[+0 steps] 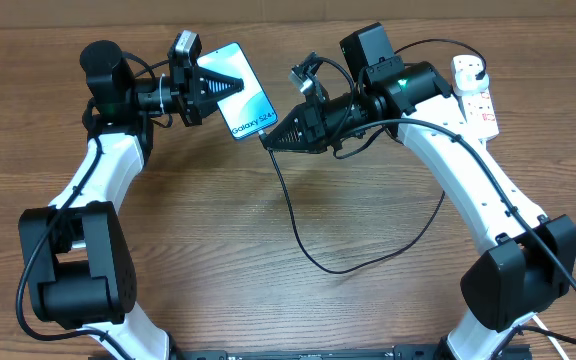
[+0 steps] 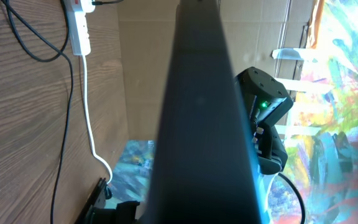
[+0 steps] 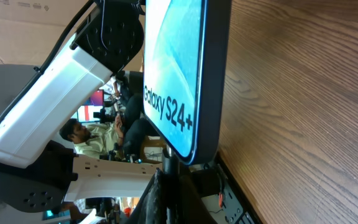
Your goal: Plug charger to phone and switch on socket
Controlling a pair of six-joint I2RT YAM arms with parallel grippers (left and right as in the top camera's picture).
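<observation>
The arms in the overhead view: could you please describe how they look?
The left arm and right arm have white curved links between bulky black joint housings, with thin black cables running alongside. The left gripper and right gripper are black and taper to a wedge. A green light glows on the right arm's joint.

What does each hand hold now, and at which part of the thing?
The left hand holds the phone by the half away from its Galaxy lettering. The right hand holds the charger near its connector tip, at the phone's lettered edge.
</observation>
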